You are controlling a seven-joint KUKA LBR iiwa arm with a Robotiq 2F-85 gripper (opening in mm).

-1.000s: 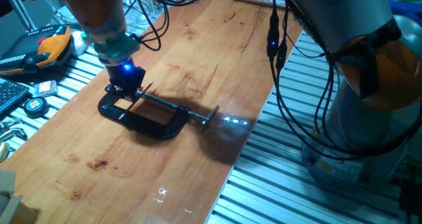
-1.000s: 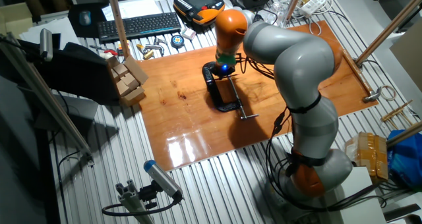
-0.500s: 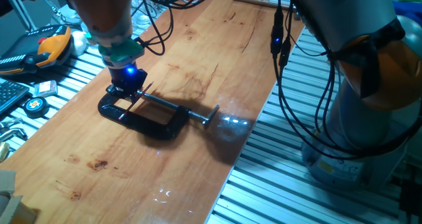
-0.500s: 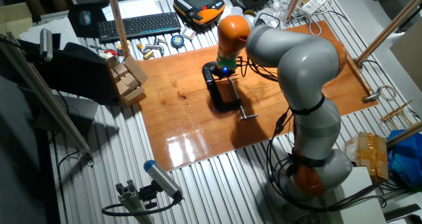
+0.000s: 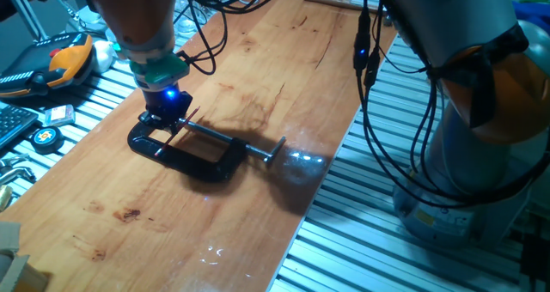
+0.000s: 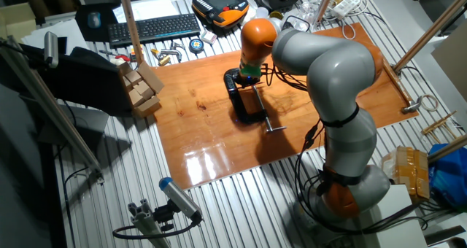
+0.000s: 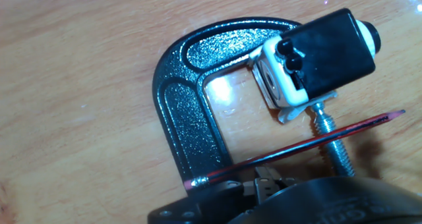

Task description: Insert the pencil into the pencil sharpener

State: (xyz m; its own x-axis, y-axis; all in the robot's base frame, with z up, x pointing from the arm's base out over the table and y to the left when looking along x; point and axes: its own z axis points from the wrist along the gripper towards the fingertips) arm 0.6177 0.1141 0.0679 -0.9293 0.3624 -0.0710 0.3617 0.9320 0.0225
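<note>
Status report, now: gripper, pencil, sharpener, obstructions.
Gripper low over C-clamp; jaw state unclear. Pencil over clamp's screw, not inserted. Sharpener held in clamp.

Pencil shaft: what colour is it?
Red, with a dark tip; the pencil shows best in the hand view, over the clamp.
</note>
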